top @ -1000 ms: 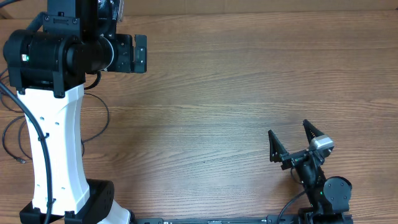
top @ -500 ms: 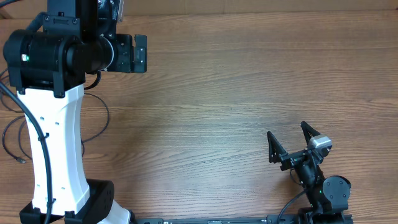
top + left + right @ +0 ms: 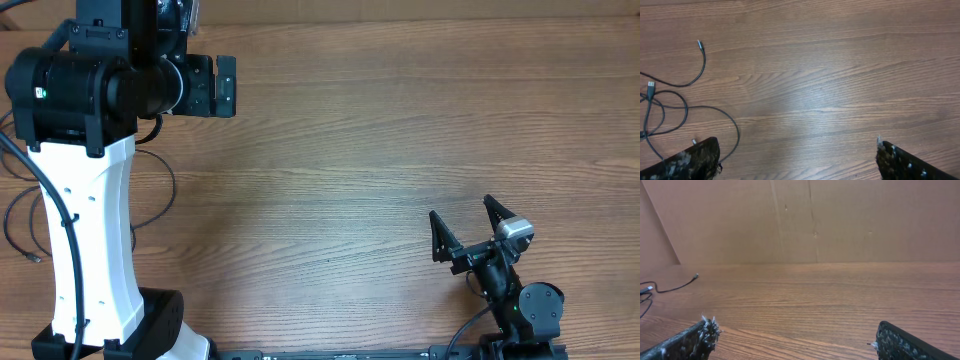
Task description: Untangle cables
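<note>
My left tool [image 3: 797,145] is spread wide, holding nothing. Just to its left and ahead, thin black cables with small metal plugs [image 3: 705,62] lie looped on the brown wooden table [image 3: 840,75]. My right tool [image 3: 795,330] is wide too, with the cables far off to its left.

Wood-grain table [image 3: 380,130], perhaps cardboard backdrop [image 3: 840,220]
</note>
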### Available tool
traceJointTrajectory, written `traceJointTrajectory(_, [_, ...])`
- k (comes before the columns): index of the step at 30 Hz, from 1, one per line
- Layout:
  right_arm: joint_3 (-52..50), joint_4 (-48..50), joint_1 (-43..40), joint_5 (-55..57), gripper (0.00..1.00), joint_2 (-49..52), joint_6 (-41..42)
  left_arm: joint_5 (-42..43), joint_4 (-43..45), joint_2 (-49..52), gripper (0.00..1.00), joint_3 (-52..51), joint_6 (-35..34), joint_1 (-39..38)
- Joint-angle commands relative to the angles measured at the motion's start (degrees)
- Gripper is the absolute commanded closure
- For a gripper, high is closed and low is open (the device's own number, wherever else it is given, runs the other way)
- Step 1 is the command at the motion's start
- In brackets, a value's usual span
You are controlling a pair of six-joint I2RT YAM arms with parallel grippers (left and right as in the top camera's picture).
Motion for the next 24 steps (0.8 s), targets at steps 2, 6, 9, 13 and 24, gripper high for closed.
traceJointTrajectory(2, [-0.6, 0.2, 0.3, -0.5, 0.00, -0.5, 0.3, -0.4, 0.0, -0.1, 0.00, 0.5, -1.2, -0.3])
traceJointTrajectory(6, [-0.6, 0.2, 0.3, -0.5, 0.00, -0.5, 0.3, -0.4, 0.0, -0.1, 0.00, 0.5, -1.2, -0.2])
traceJointTrajectory(9, [-0.6, 0.2, 0.3, -0.4, 0.00, -0.5, 0.4, -1.2, 0.0, -0.2, 0.00, 0.4, -0.3, -0.3])
traceJointTrajectory(13, [-0.6, 0.2, 0.3, -0.5, 0.00, -0.5, 0.4, -3.2, -1.1, -1.6, 0.00, -1.1, 0.5, -0.2])
traceJointTrajectory(24, [-0.6, 0.2, 0.3, -0.5, 0.00, -0.5, 0.4, -2.5, 18.2, -24.9, 0.00, -34.9, -0.3, 1.3])
